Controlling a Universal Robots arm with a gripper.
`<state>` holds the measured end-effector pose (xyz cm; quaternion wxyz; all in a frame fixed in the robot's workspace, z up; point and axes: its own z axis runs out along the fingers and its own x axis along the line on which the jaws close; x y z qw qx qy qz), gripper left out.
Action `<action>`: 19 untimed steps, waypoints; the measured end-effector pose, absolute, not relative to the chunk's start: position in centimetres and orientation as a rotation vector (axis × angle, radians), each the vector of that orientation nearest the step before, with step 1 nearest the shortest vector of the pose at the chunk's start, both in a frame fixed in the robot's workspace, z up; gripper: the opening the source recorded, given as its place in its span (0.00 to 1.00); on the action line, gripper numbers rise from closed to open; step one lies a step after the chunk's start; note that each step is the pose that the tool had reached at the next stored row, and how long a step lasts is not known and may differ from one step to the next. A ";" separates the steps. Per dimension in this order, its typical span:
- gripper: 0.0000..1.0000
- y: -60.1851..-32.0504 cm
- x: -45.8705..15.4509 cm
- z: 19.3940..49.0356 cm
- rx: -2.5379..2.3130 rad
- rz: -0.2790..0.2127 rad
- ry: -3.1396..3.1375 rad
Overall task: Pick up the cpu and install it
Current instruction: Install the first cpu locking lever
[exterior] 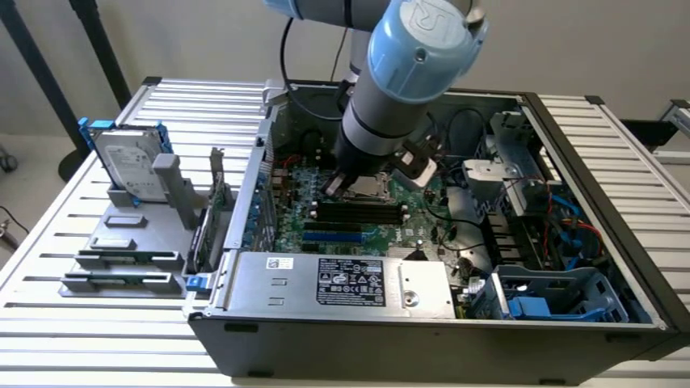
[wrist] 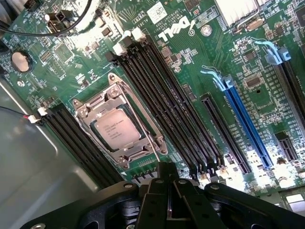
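The cpu (wrist: 116,130), a small silvery square chip, lies flat inside the metal socket frame (wrist: 90,107) on the green motherboard (wrist: 219,52). My gripper (wrist: 167,172) hovers just beside the socket with its black fingers pressed together and nothing between them. In the exterior view the arm reaches down into the open computer case (exterior: 431,327), and the gripper (exterior: 347,184) sits low over the socket (exterior: 372,191) in the middle of the board.
Black memory slots (wrist: 157,95) run on both sides of the socket, with a blue expansion slot (wrist: 248,124) further off. The power supply (exterior: 345,283), a blue drive cage (exterior: 550,295) and cables crowd the case. Outside, a hard drive (exterior: 129,166) stands on a grey holder.
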<state>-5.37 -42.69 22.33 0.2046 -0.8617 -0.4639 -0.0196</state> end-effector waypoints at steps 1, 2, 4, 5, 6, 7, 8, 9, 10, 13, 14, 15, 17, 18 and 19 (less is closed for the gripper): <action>0.11 -42.6 -5.5 22.2 -2.404 -0.056 -1.293; 0.11 -42.5 -5.5 22.1 -2.404 -0.057 -1.292; 0.11 -42.3 -5.6 21.9 -2.406 -0.059 -1.291; 0.11 -42.2 -5.7 21.9 -2.406 -0.060 -1.291; 0.11 -42.1 -5.7 21.8 -2.407 -0.061 -1.291; 0.11 -42.0 -5.8 21.7 -2.407 -0.062 -1.291; 0.11 -41.8 -5.8 21.6 -2.408 -0.063 -1.290; 0.11 -41.7 -5.8 21.6 -2.408 -0.064 -1.290; 0.11 -41.6 -5.8 21.5 -2.408 -0.065 -1.290; 0.11 -41.5 -5.8 21.2 -2.409 -0.069 -1.292; 0.11 -41.5 -5.8 21.2 -2.409 -0.070 -1.292; 0.11 -41.4 -5.8 21.2 -2.410 -0.070 -1.293; 0.11 -41.4 -5.8 21.5 -2.410 -0.070 -1.293; 0.11 -41.4 -5.8 21.9 -2.410 -0.070 -1.293; 0.11 -41.4 -5.9 22.4 -2.410 -0.070 -1.292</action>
